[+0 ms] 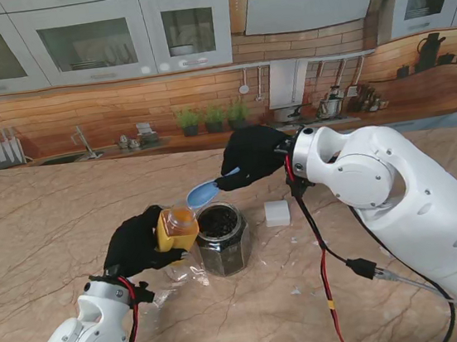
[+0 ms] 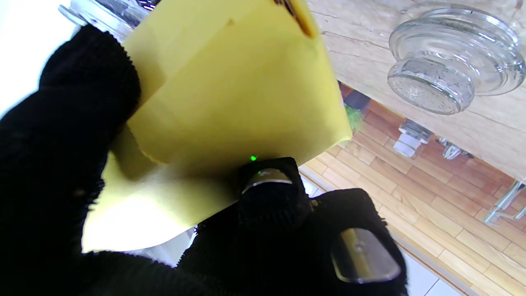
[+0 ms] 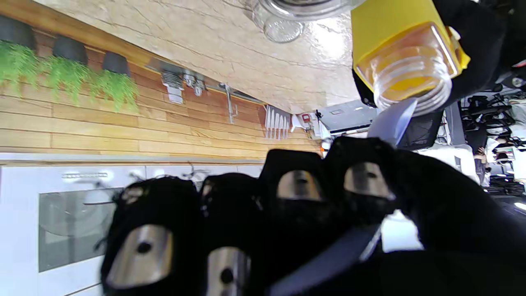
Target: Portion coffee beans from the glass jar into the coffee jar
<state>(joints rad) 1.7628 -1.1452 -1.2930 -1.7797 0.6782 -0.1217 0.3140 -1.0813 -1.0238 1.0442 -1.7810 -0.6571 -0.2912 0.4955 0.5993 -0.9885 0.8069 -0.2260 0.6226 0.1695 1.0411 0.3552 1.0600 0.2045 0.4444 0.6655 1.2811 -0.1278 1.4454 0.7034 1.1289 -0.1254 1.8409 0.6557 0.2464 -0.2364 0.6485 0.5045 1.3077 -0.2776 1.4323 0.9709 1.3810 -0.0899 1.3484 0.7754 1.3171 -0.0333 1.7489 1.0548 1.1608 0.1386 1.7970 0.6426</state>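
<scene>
Left hand (image 1: 135, 242), black-gloved, is closed around a small jar with a yellow label (image 1: 176, 228). The jar is lifted off the table and tilted, its open mouth turned toward the right hand. In the left wrist view the yellow label (image 2: 230, 82) fills most of the frame, with the thumb (image 2: 65, 135) on one side and the fingers (image 2: 271, 197) wrapped round the other.

Right hand (image 1: 252, 156), also gloved, is clenched on the handle of a blue spoon (image 1: 204, 193). The spoon bowl points toward my left and sits just beside the mouth of the tilted jar, over the far rim of the glass jar (image 1: 222, 238). In the right wrist view the spoon tip (image 3: 394, 119) overlaps the threaded mouth of the yellow-labelled jar (image 3: 407, 61); touching or just short of it, cannot tell. Whether the spoon bowl carries any beans, cannot tell.

The glass jar stands upright on the marble table (image 1: 43, 227), lid off, dark beans inside, directly right of the held jar and close against it in the stand view.

A glass lid (image 2: 452, 74) lies on the table near the left hand, knob side away from the table. A small white block (image 1: 277, 212) sits on the table right of the glass jar, apart from it.
</scene>
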